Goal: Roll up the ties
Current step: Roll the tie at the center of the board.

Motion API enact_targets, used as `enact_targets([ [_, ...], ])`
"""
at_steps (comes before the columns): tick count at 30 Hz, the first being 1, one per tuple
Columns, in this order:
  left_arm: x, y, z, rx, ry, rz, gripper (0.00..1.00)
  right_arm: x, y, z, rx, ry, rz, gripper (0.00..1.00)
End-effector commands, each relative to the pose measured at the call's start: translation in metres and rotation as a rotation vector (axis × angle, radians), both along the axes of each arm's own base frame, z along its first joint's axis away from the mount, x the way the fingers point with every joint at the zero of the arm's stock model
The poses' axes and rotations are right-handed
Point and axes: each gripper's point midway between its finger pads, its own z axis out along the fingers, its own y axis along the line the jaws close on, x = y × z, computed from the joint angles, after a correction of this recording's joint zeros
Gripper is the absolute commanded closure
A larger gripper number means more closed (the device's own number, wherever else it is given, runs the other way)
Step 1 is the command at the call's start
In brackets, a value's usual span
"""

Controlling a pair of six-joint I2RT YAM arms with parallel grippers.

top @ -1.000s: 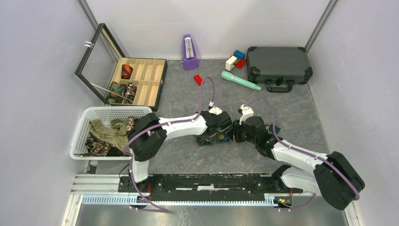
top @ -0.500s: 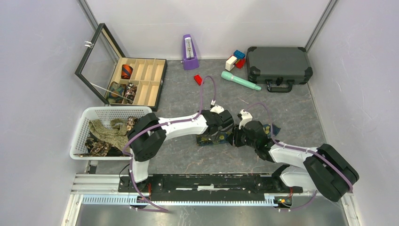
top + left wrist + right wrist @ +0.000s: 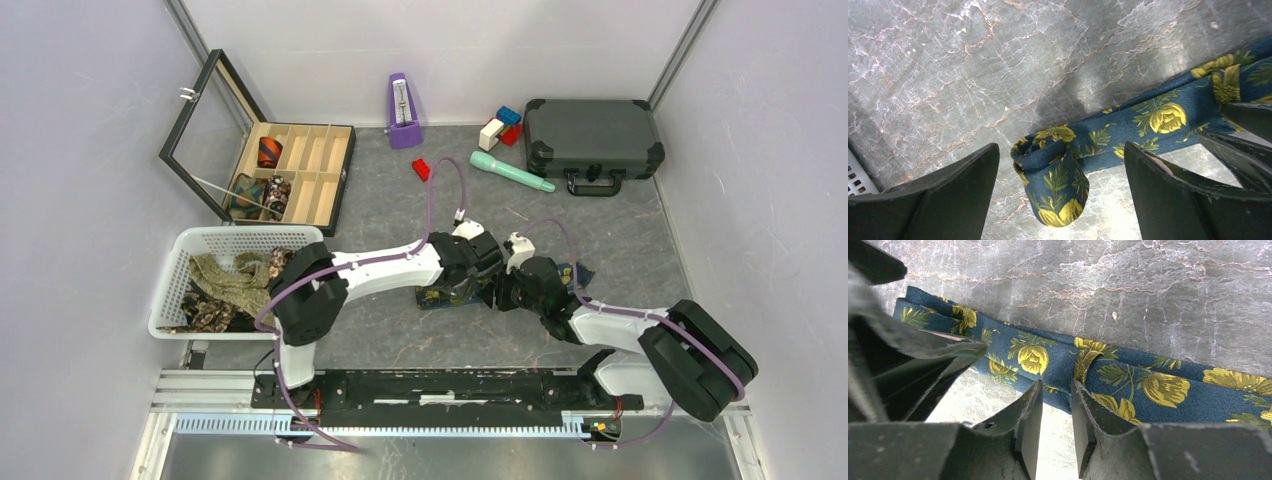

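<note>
The left gripper (image 3: 1060, 149) stood fully open astride the folded end of the navy tie (image 3: 1158, 115) at lower centre of frame; the right gripper (image 3: 1056, 386), jaws narrowly parted, met the tie's edge, grip indeterminable.

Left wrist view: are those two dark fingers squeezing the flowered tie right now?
No, the left gripper stands wide open, its fingers well clear on either side of the curled end of the tie.
</note>
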Motion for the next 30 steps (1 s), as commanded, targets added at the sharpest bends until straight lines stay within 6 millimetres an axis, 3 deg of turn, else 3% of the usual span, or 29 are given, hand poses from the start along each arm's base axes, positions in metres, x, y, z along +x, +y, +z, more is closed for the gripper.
enact_targets([
  [1, 0.006, -0.016, 0.050, -0.147, -0.079, 0.029, 0.00, 0.000, -0.004, -0.001, -0.039, 0.009, 0.005, 0.64],
  [9, 0.006, 0.008, 0.096, -0.168, -0.157, 0.056, 0.00, 0.011, 0.012, 0.041, -0.003, -0.049, 0.039, 0.51],
  [19, -0.005, 0.060, 0.109, -0.124, -0.199, 0.127, 0.00, 0.010, 0.057, 0.099, 0.049, -0.107, 0.083, 0.35],
  [23, -0.008, 0.083, 0.108, -0.125, -0.202, 0.165, 0.00, 0.008, 0.080, 0.104, 0.037, -0.091, 0.104, 0.35],
  [30, -0.013, 0.122, 0.106, -0.132, -0.210, 0.230, 0.00, 0.009, 0.097, 0.093, -0.025, -0.054, 0.068, 0.34],
])
